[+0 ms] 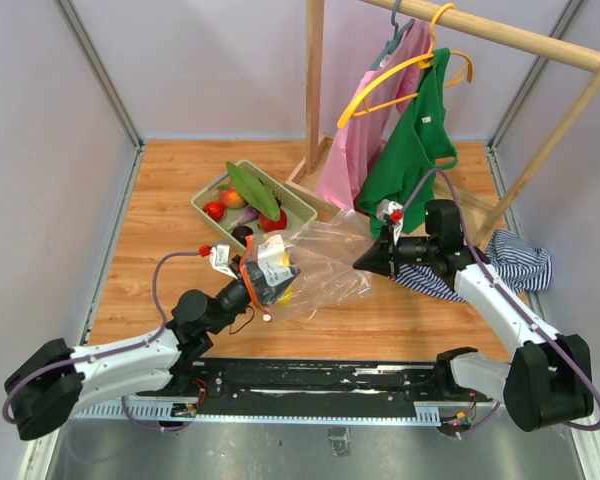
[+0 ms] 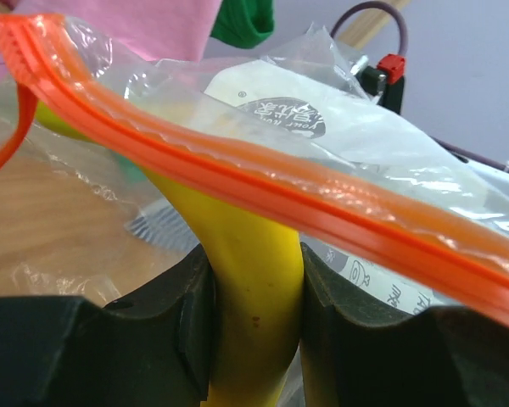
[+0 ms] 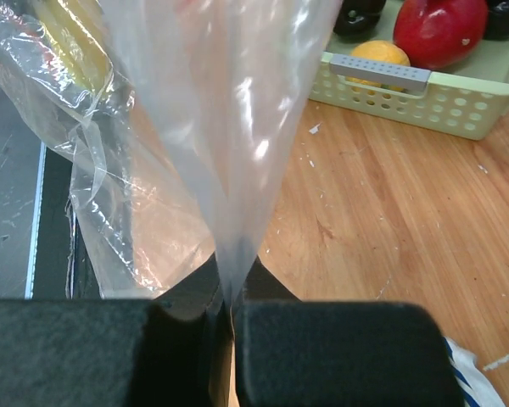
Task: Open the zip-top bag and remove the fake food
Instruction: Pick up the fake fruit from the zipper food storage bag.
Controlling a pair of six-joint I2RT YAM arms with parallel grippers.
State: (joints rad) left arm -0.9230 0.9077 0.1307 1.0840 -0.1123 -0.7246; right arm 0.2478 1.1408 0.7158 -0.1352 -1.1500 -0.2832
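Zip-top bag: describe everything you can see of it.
Clear crinkly plastic zip-top bag, orange zip strip, white printed label, stretched between the arms. Mouth looks open, strip halves apart. The right gripper is shut on a film edge; the left gripper clamps a yellow banana at the mouth, the strip lying across it.

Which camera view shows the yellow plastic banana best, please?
The left wrist view: the yellow plastic banana fills the centre, clamped between the left end effector's fingers. The top external view shows only a yellow sliver at the clear plastic zip-top bag; the right wrist view, a blurred yellow patch through plastic.
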